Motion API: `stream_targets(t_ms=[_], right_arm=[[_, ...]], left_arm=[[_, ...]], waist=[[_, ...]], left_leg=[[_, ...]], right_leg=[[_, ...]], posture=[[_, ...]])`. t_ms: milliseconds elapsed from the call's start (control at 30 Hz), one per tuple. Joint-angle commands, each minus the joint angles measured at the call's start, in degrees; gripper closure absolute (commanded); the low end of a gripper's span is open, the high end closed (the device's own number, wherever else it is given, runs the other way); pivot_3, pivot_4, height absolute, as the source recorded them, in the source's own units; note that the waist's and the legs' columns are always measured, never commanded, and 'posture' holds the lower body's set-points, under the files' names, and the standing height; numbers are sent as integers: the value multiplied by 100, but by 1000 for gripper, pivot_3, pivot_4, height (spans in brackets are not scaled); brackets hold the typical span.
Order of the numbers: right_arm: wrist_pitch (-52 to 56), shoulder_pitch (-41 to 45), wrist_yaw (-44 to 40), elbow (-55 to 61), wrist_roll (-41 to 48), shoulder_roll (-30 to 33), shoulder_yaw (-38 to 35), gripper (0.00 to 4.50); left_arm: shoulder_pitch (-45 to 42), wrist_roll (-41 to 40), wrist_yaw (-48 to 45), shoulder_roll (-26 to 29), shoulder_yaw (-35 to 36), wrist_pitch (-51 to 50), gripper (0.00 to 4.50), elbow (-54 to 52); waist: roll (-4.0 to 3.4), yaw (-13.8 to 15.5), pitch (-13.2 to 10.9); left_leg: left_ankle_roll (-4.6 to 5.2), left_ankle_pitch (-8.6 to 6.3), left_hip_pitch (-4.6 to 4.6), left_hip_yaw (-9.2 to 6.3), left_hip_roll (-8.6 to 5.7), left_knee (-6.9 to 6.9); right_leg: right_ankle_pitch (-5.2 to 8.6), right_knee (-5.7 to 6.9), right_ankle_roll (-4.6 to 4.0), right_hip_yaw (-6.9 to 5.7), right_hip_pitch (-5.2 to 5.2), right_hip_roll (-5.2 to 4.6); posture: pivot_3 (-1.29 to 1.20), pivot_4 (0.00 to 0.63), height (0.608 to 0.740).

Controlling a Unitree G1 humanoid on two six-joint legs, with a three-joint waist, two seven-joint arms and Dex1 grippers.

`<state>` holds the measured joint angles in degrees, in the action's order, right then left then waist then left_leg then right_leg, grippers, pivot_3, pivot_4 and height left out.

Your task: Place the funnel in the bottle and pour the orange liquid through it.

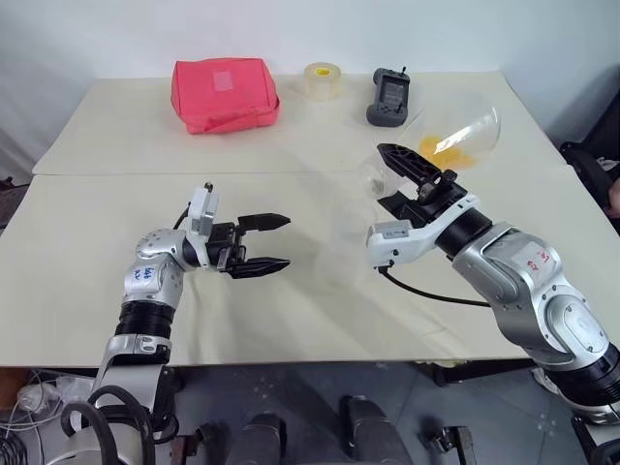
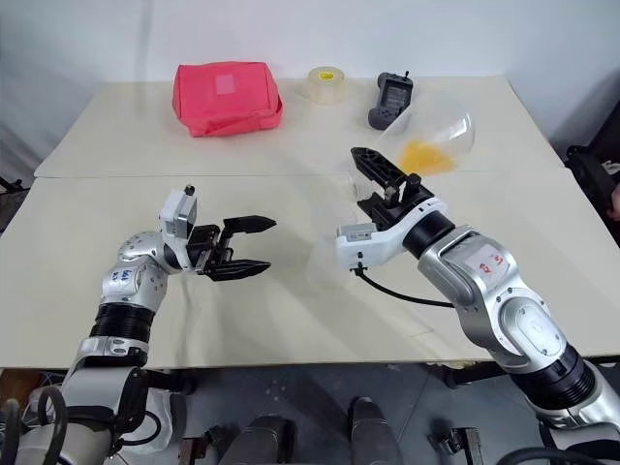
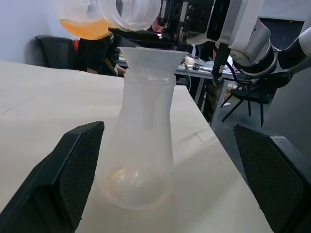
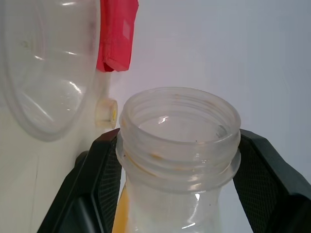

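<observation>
Right wrist view: the right pincer (image 4: 177,160) is clamped on the neck of a clear jar (image 4: 180,145), tipped level, orange liquid (image 1: 448,147) pooled in its belly. Its mouth sits just above the funnel (image 3: 151,57) seated in the bottle (image 3: 141,145), mid-tabletop (image 1: 116,291). The left pincer (image 1: 263,242) stands apart beside the bottle, not touching.

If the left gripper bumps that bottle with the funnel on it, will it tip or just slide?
The bottle is broad at the base and tapers to the neck, so it would probably slide before tipping. It looks empty and thin-walled, so likely light and easily shoved. The funnel just sits in the neck; a knock could probably dislodge it.
</observation>
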<state>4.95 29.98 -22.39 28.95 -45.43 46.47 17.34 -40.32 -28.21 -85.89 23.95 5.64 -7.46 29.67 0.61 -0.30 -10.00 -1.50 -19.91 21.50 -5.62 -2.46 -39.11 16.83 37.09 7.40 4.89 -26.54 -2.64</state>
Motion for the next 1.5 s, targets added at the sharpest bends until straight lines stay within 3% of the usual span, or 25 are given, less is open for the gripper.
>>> stream_targets(t_ms=[33, 1500], right_arm=[[-234, 49, 24, 107, -191, -56, -326, 1693], [-1759, 207, 14, -482, -641, -197, -697, 1693]], left_arm=[[-65, -128, -46, 67, 89, -7, 0, -154], [-84, -113, -9, 17, 89, -11, 0, -130]], waist=[[0, -1, 0], [0, -15, 0]], left_leg=[[0, 0, 0, 0, 0, 0], [-2, 1, -12, 9, -1, -6]], right_leg=[[0, 0, 0, 0, 0, 0], [0, 36, 0, 4, 0, 3]], posture=[[0, 150, 740], [0, 150, 740]])
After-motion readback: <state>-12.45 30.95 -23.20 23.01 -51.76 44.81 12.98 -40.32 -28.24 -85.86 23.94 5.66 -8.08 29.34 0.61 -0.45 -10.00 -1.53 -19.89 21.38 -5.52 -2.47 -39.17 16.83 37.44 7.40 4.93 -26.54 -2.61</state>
